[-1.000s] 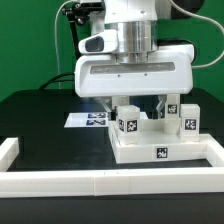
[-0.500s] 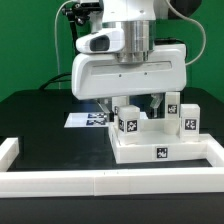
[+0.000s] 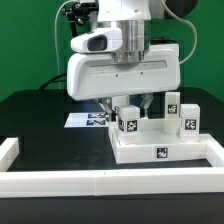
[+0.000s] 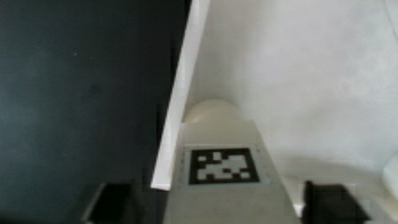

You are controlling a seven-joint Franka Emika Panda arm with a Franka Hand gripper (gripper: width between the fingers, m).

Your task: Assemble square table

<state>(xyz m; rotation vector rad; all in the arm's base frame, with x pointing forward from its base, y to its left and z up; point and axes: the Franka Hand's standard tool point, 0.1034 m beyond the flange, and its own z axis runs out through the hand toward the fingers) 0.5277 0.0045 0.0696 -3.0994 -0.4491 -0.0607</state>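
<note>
Now the large white plastic square table top (image 3: 160, 150) lies flat on the black worktop (image 3: 45, 120), in the lower right part of the exterior view, with its front edge just short of the long low white border rail (image 3: 100, 180). A small black tag shows on its front wall. Four short white block legs with black tags stand on it: one leg (image 3: 127, 118) near the centre of the frame, a second leg (image 3: 188, 120) at the right edge, a third leg (image 3: 172, 104) just behind that one and a fourth leg behind the centre one. The white robot hand (image 3: 128, 100) hangs low over the top, its dark fingers (image 3: 147, 103) on both sides of the centre leg. In the wrist view this tagged leg (image 4: 219, 150) stands between the two dark fingertips (image 4: 331, 198), but I cannot tell if they already touch it or grip it. The flat white marker board (image 3: 88, 119) lies on the worktop at centre left, partly hidden behind the hand
</note>
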